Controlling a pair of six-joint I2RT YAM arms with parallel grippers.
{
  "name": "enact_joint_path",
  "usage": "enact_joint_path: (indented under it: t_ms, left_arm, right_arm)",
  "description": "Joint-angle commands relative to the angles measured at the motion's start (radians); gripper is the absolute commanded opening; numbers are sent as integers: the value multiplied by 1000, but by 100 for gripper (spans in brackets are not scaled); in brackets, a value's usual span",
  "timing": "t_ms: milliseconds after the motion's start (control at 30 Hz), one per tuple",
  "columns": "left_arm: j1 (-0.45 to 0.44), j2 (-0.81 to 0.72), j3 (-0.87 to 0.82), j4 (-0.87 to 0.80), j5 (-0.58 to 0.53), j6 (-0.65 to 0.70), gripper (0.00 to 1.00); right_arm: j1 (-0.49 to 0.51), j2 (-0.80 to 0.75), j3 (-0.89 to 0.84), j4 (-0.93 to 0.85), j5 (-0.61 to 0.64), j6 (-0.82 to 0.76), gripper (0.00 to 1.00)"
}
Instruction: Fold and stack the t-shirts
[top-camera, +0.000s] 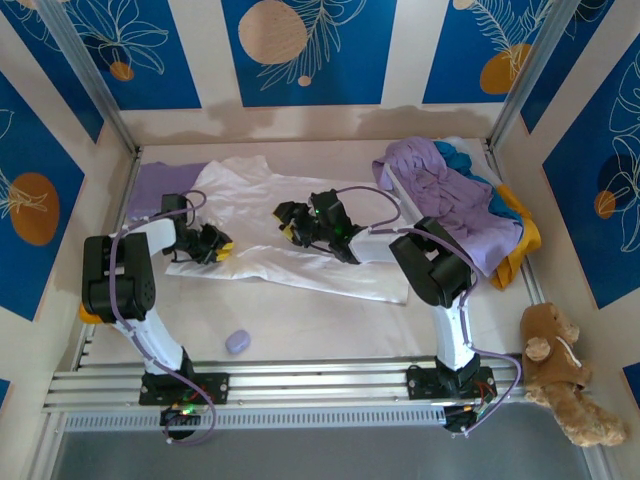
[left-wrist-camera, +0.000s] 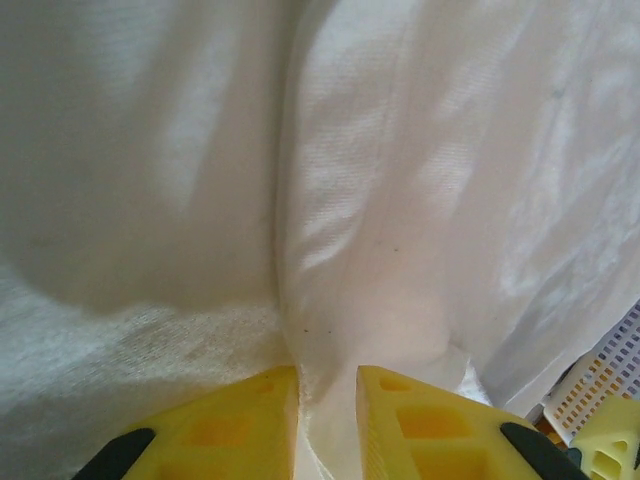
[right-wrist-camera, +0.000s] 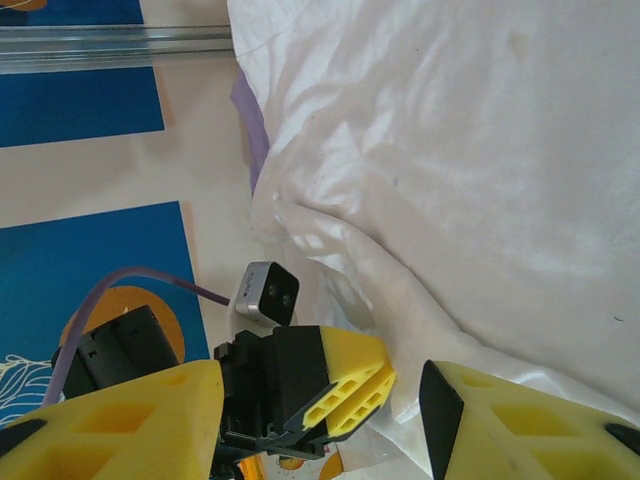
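Shirts lie in 2 places on the surface (top-camera: 330, 320). The white t-shirt (top-camera: 270, 195) is spread out across the middle, and its left edge overlaps a flat lavender t-shirt (top-camera: 150, 185) at the rear left. In the rear right corner sits a heap of 3: a crumpled lavender t-shirt (top-camera: 450, 200) on top, a teal t-shirt (top-camera: 468, 160) showing behind it, and a yellow-orange t-shirt (top-camera: 522, 240) sticking out from beneath on the right side.

The left fingers (top-camera: 222, 247) are down on the near left part of the white t-shirt. In the left wrist view the 2 yellow tips stand close together, with a raised fold of the white cloth lying in the narrow gap between them. The cloth runs away from them in a soft ridge.

The right fingers (top-camera: 288, 234) are over the middle of the same shirt, to the right of the left fingers and apart from them. In the right wrist view they stand wide apart with nothing gripped. Rumpled white cloth lies below them, a strip of lavender shows from under its edge, and the left arm's yellow tip and small grey camera (right-wrist-camera: 268, 292) appear between them.

A small round lavender blob (top-camera: 238, 341) rests on the bare surface near the front, between the 2 arm bases and well apart from the shirts. A brown teddy bear (top-camera: 560, 375) lies at the front right, beside the right arm's base
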Motion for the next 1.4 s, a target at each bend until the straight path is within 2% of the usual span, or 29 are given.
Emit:
enact_joint_path:
  t_ms: [0,133,267,300,633,1133,1233,1367]
  left_arm:
    - [-12,29,15,-13,-3,7,23]
    - [-15,37,17,-14,1,12,21]
    - [-17,38,23,-21,2,25,1]
    - [-18,36,27,-25,-3,26,0]
    - [-36,26,134,-104,-39,49,0]
    - [-115,219,389,-115,-57,34,0]
    - [-125,251,440,-124,-49,34,12]
    - [-136,287,487,-111,-22,28,17]
  right_arm:
    - [-8,-42,-26,13,-14,-14,56]
    - [-11,-46,-37,24,-15,-7,56]
    - [-14,-52,-45,26,-14,-6,56]
    - [-14,-54,-46,26,-14,-6,56]
    - [-18,-70,-66,28,-18,-1,56]
    - [-31,-124,-124,11,-45,0,56]
    - [-34,-135,-131,0,-51,-7,56]
    - [-41,-151,-147,-3,-56,-10,56]
